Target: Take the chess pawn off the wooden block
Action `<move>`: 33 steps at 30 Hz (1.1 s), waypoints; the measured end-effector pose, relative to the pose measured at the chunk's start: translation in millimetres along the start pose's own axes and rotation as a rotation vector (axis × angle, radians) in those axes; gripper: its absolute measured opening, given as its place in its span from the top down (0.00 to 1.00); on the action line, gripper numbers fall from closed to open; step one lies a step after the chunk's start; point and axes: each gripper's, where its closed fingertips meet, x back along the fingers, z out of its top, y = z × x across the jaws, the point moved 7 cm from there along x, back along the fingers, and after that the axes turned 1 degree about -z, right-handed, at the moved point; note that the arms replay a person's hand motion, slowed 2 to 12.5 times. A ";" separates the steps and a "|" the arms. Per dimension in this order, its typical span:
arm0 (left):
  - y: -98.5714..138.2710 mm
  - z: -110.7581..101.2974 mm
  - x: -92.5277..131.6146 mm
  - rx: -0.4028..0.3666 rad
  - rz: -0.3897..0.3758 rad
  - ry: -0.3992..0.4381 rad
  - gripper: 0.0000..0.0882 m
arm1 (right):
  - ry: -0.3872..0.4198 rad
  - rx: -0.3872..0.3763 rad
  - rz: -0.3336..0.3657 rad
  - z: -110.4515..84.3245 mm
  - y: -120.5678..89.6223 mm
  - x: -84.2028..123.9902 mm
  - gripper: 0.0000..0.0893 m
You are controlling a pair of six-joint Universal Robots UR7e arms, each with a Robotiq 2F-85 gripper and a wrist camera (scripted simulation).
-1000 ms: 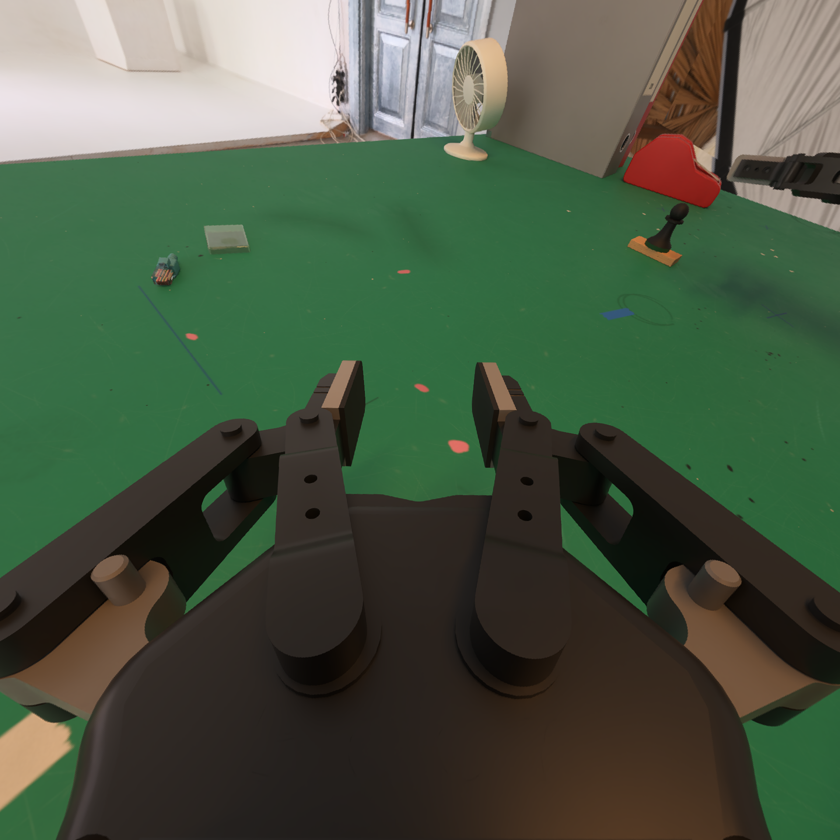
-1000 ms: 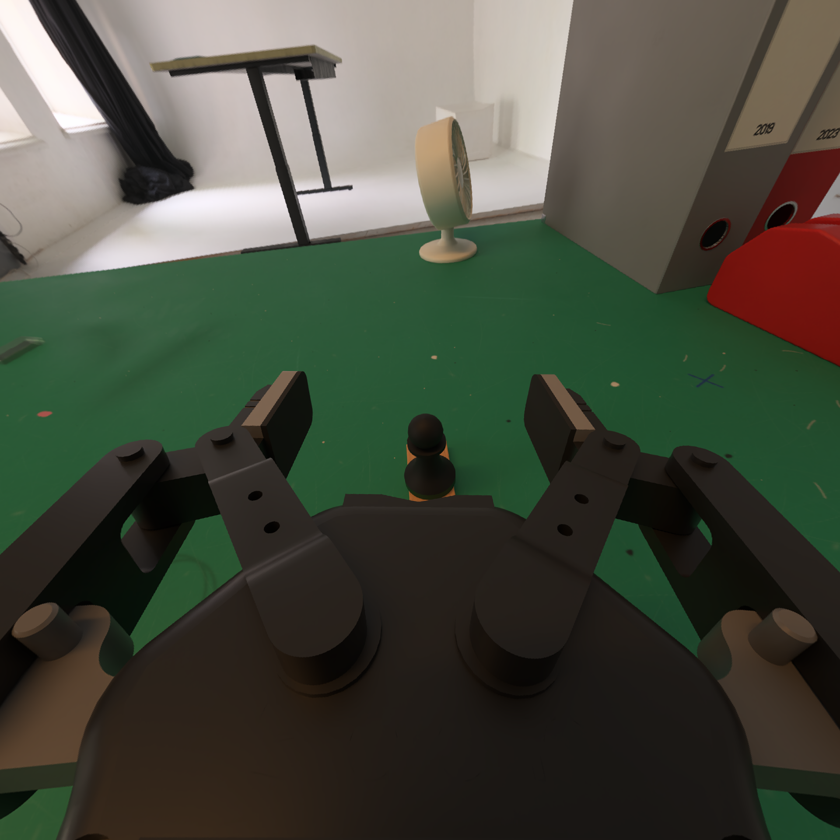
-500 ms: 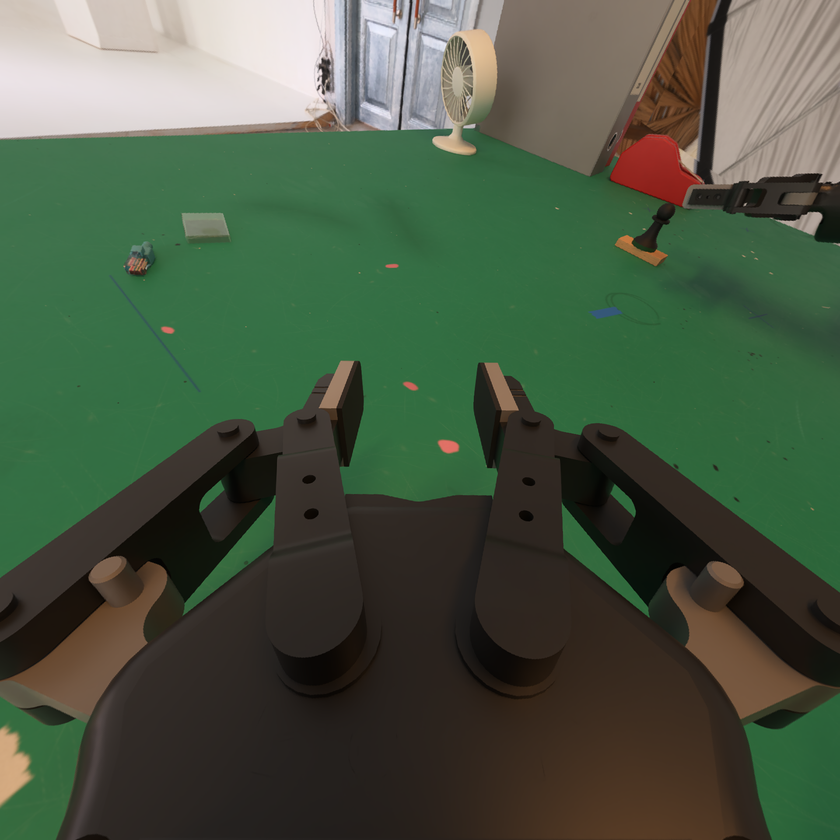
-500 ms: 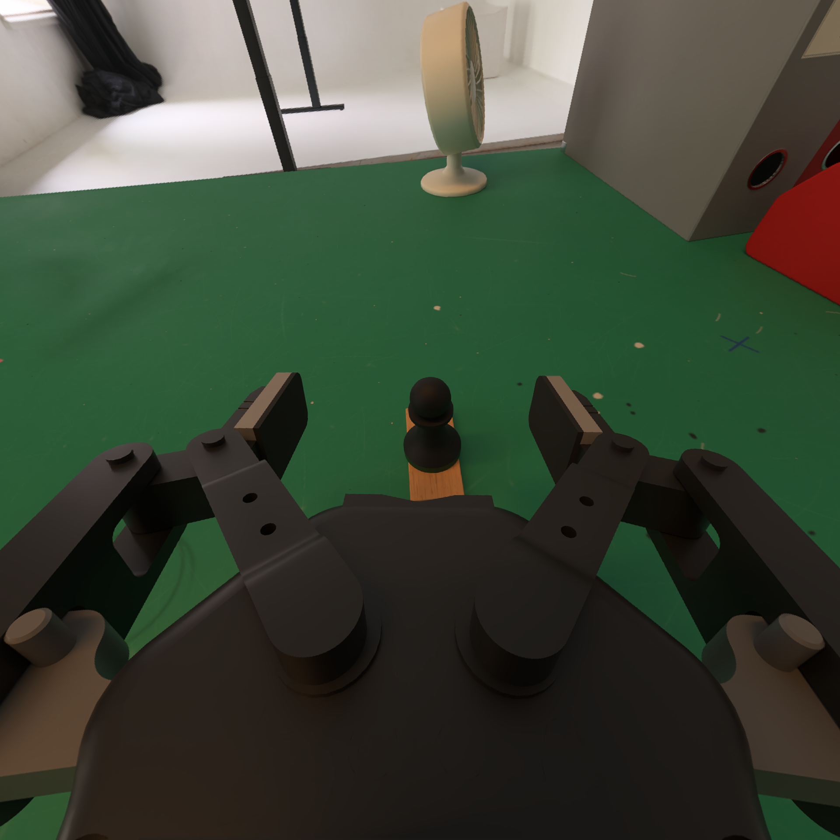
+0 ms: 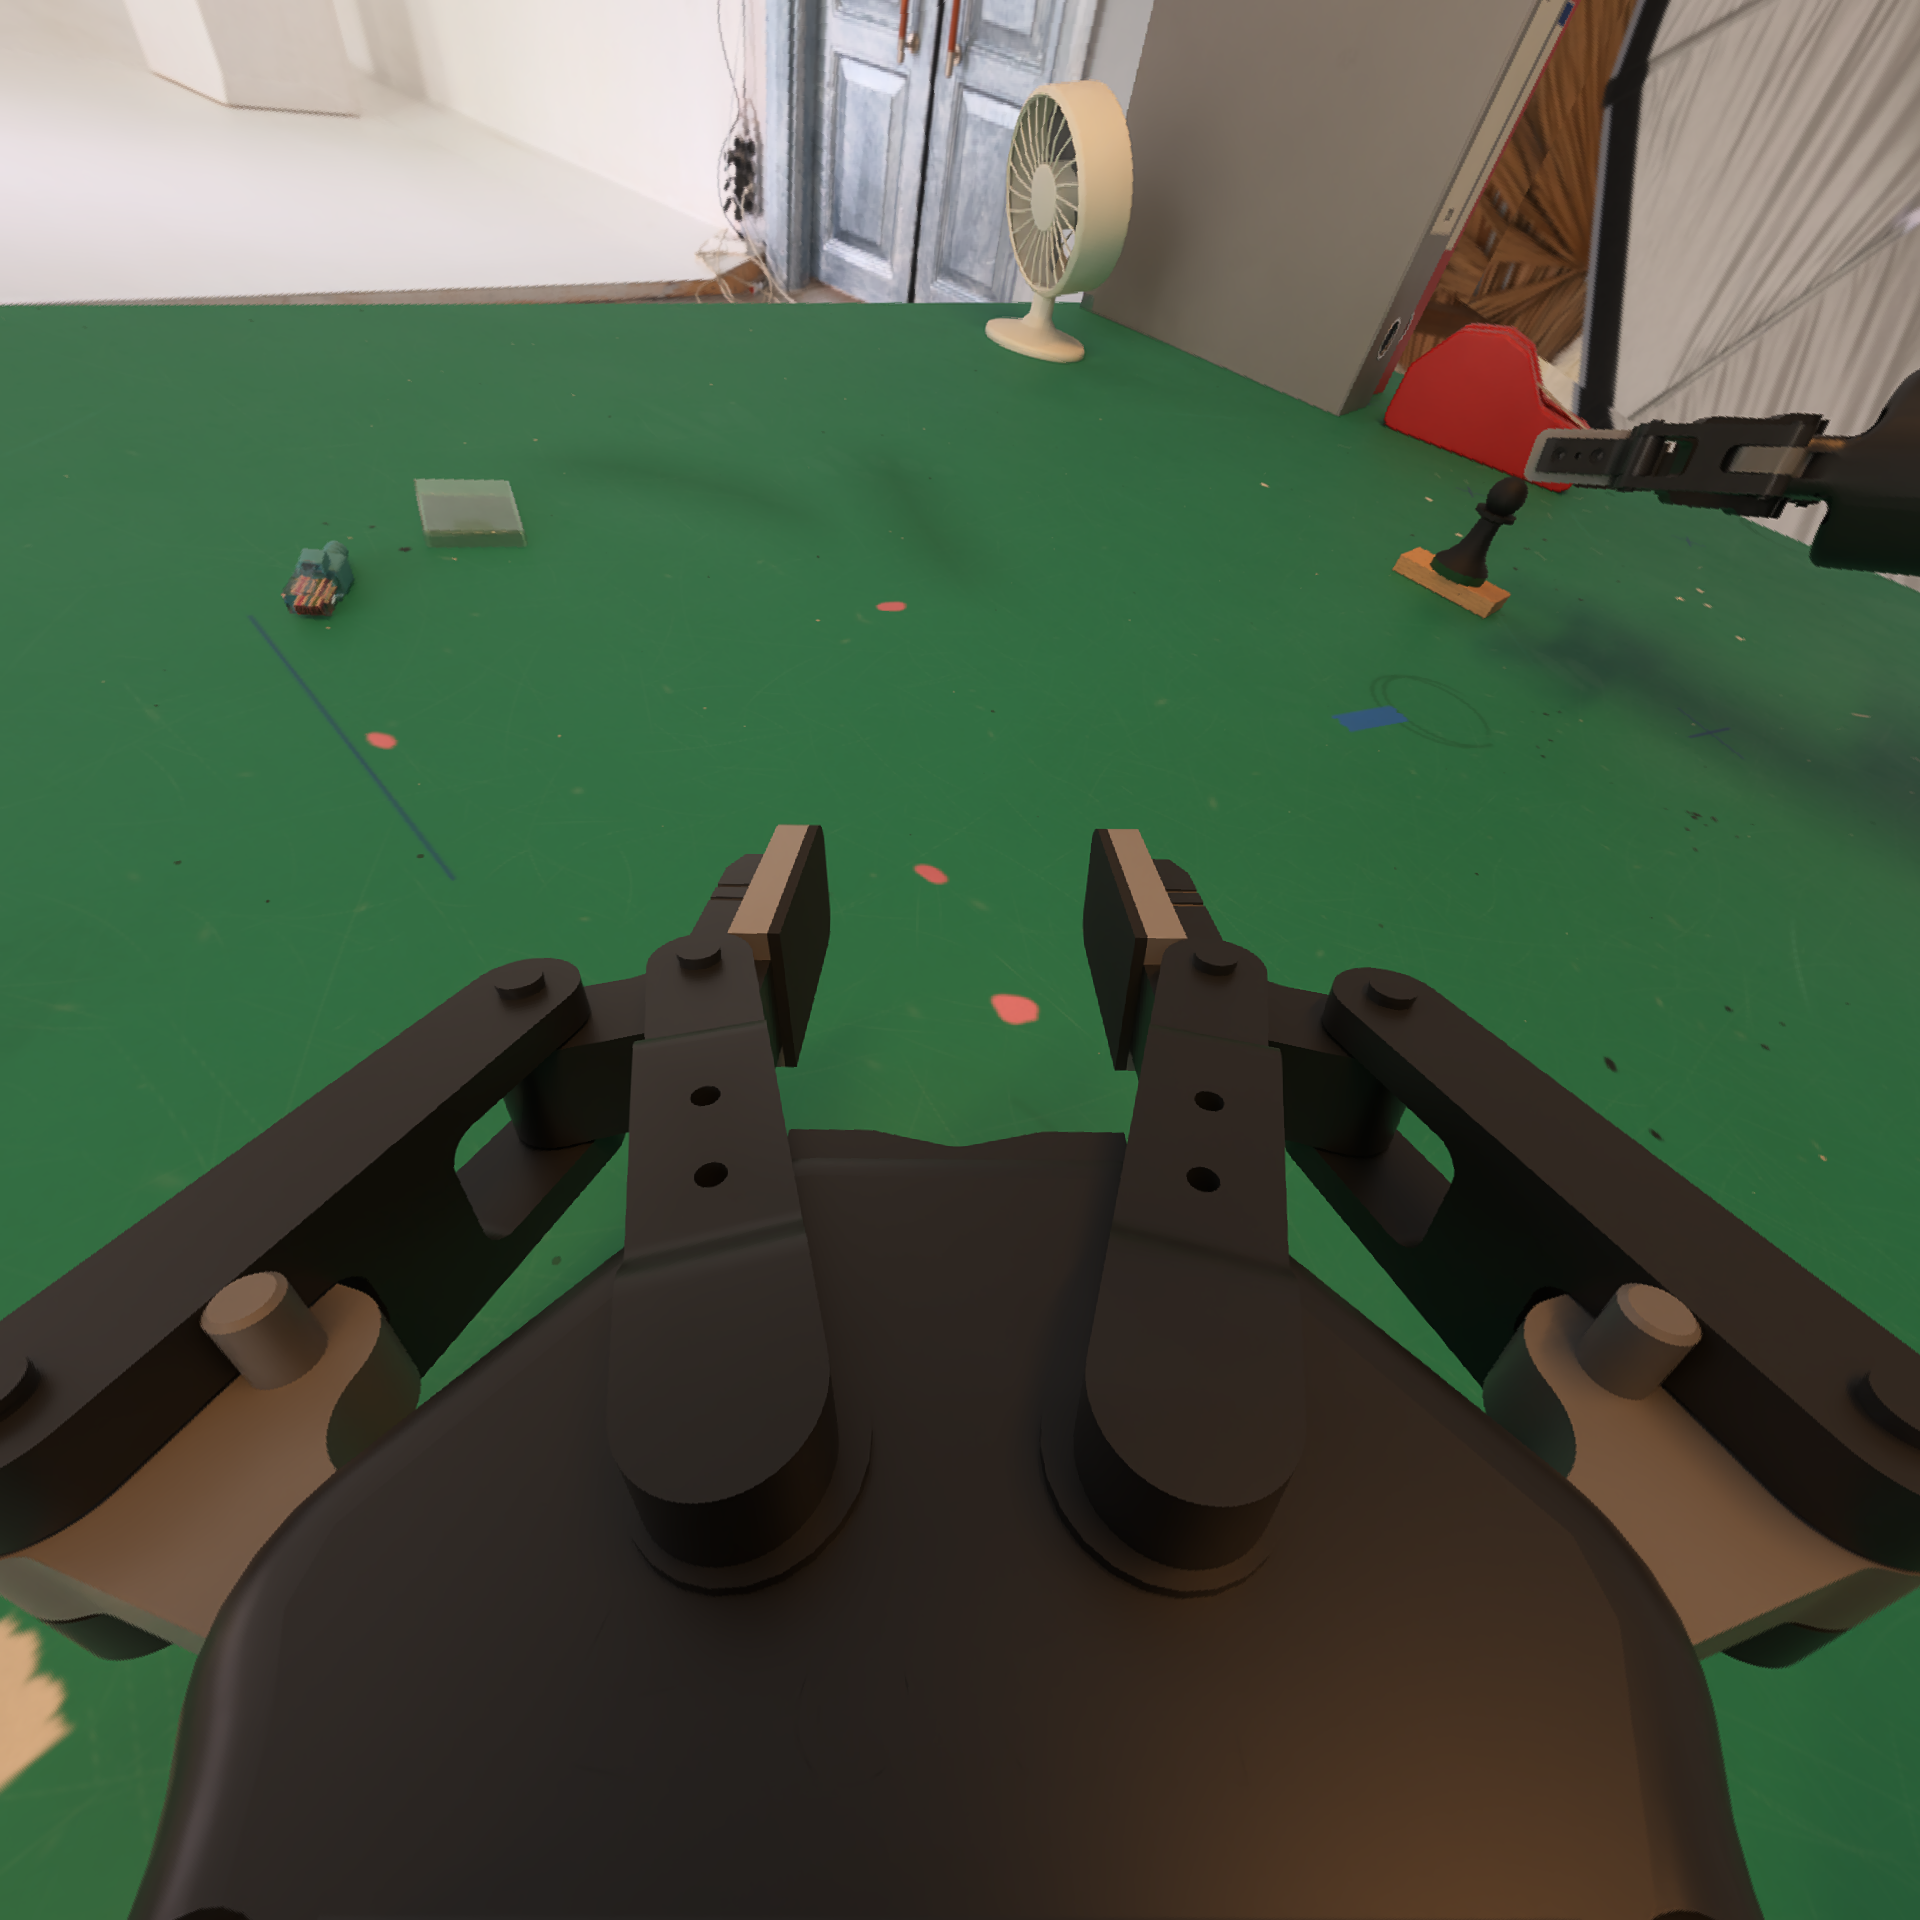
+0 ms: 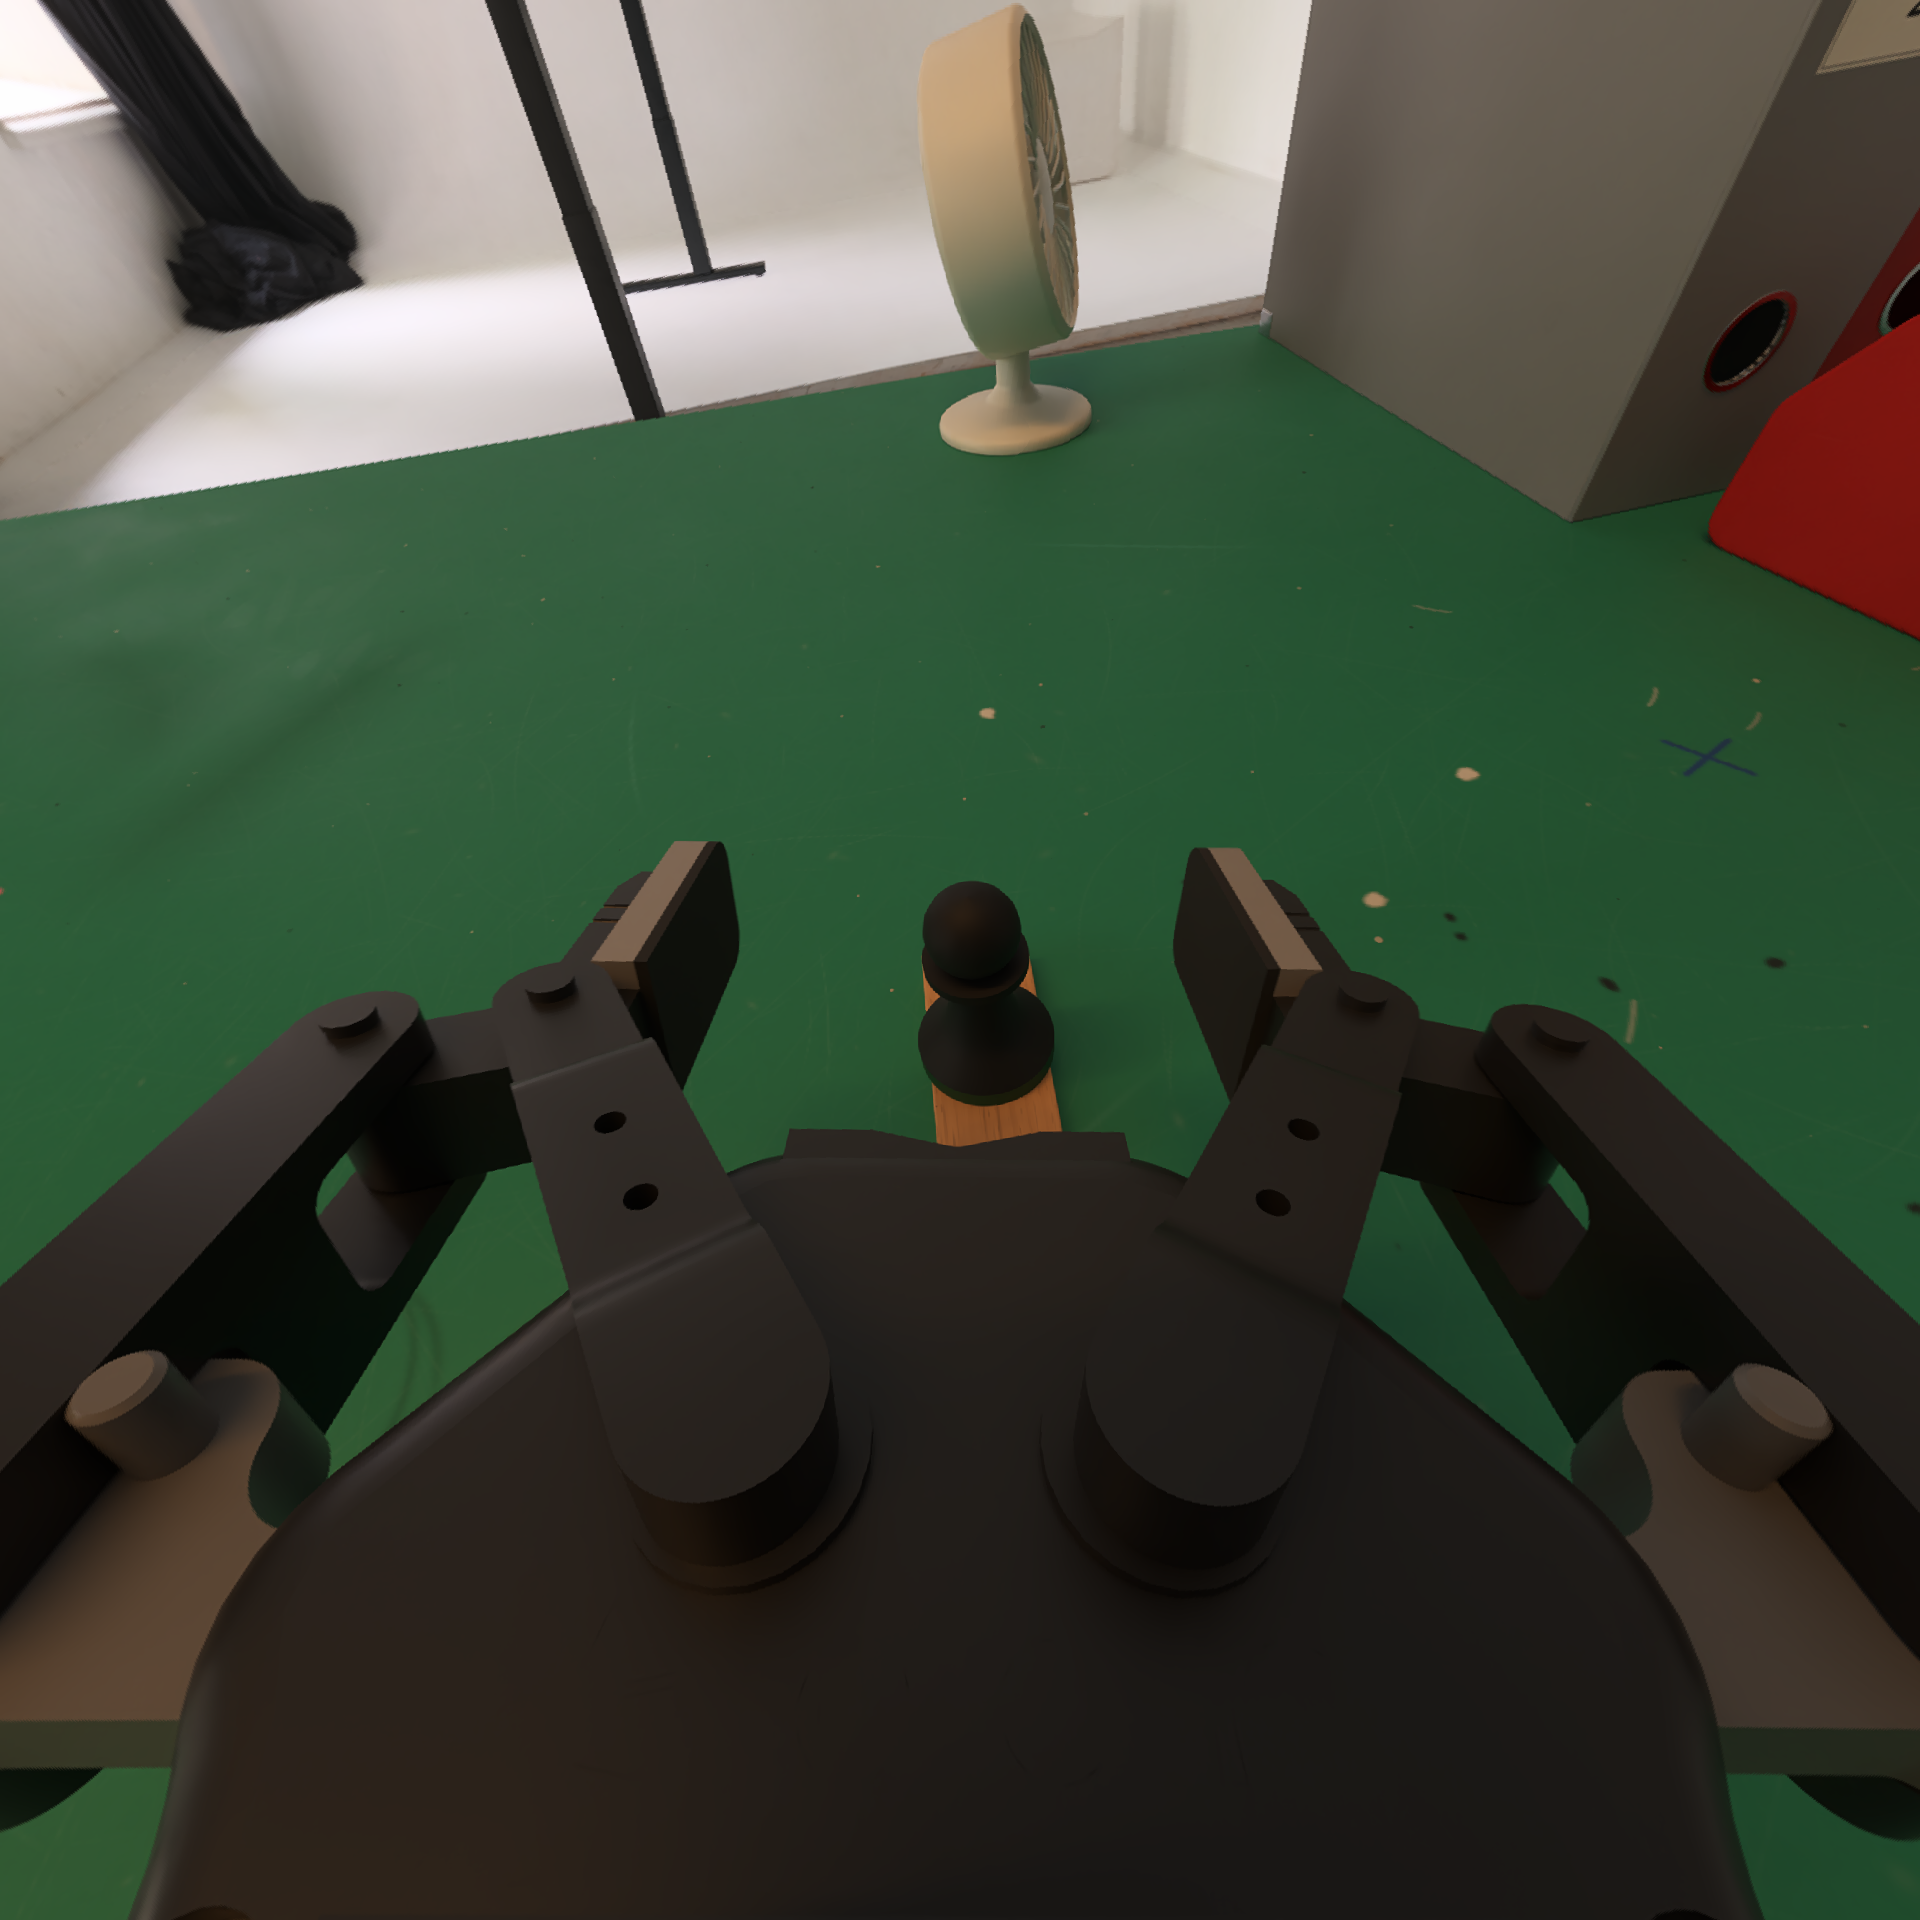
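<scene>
A black chess pawn (image 6: 977, 987) stands upright on a flat wooden block (image 6: 995, 1112) on the green table. My right gripper (image 6: 958, 925) is open and hovers above it, with the pawn centred between the two fingers. In the left wrist view the pawn (image 5: 1481, 540) and block (image 5: 1449, 584) sit far right, with the right gripper (image 5: 1558, 457) just above the pawn's head. My left gripper (image 5: 956, 904) is open and empty, far from the pawn over bare table.
A cream desk fan (image 6: 1013, 229) stands at the far table edge, next to a grey binder (image 6: 1538, 239) and a red object (image 6: 1839, 499). A pale green flat block (image 5: 468, 511) and a small toy (image 5: 317, 582) lie far left.
My right gripper has moved forward and down over the pawn, still open. The left wrist view has shifted slightly; the left gripper stays open.
</scene>
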 end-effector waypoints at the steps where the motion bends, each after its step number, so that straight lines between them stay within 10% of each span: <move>1: -0.1 -0.1 0.6 0.000 0.002 0.000 0.49 | 0.002 -0.004 -0.001 0.2 0.3 -0.3 0.19; 10: -0.6 -1.0 5.7 0.001 0.011 0.006 0.49 | 0.003 -0.032 -0.037 2.1 7.4 -5.2 0.40; 33: -1.1 -2.0 18.8 0.010 0.032 0.026 0.49 | -0.092 0.013 -0.018 -6.7 15.0 -21.3 0.56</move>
